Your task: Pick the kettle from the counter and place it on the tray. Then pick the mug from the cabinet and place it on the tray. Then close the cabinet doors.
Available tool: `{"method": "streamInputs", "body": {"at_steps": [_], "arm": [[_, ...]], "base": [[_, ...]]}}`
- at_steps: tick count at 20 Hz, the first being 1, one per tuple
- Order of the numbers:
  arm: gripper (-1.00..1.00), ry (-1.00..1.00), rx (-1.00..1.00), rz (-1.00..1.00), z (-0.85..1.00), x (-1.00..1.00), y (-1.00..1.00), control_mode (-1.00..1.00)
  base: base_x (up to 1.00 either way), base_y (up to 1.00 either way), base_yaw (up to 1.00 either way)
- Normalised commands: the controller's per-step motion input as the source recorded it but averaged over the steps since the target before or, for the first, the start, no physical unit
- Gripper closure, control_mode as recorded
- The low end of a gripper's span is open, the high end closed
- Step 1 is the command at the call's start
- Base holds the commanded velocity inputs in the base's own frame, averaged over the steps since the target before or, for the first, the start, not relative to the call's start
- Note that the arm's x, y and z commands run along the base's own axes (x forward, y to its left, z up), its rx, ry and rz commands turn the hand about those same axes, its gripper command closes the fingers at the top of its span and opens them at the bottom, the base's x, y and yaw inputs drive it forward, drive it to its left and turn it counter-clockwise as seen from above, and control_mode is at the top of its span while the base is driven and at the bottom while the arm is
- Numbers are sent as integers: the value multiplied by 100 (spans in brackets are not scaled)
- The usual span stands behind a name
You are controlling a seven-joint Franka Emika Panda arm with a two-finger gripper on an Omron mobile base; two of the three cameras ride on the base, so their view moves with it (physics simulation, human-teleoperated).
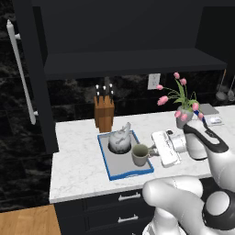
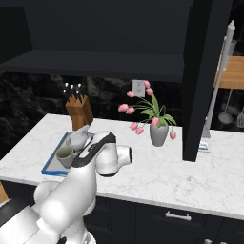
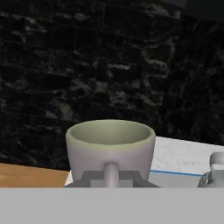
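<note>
Left base view: kettle (image 1: 120,139) sits inside the blue-rimmed tray (image 1: 104,162) on the white bench (image 1: 75,160); the pincer (image 1: 151,151) holds the mug (image 1: 140,155) by its handle at the tray's right edge, whether resting or just above it I cannot tell. Right base view: mug (image 2: 65,155) beside the kettle (image 2: 78,138), cabinet doors (image 2: 202,81) open. Hand view: pincer (image 3: 111,176) clamped on the handle of the upright mug (image 3: 110,146).

Matt mug (image 3: 111,146) (ceramic-looking), marble-patterned counter (image 1: 82,160)
</note>
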Motion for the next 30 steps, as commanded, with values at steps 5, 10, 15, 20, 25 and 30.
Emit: {"method": "streamInputs", "body": {"at_steps": [5, 10, 15, 20, 25, 30], "arm": [[100, 1, 0, 3, -22, 23, 0, -100], [100, 0, 0, 2, -23, 22, 0, -100], [100, 0, 0, 0, -17, 17, 0, -100], [100, 0, 0, 0, -13, 5, 0, -100], [100, 0, 0, 0, -14, 2, 5, -100], [100, 0, 0, 0, -13, 1, 6, -100]], "base": [[0, 0, 0], [0, 0, 0], [0, 0, 0], [0, 0, 0], [0, 0, 0], [0, 0, 0]]}}
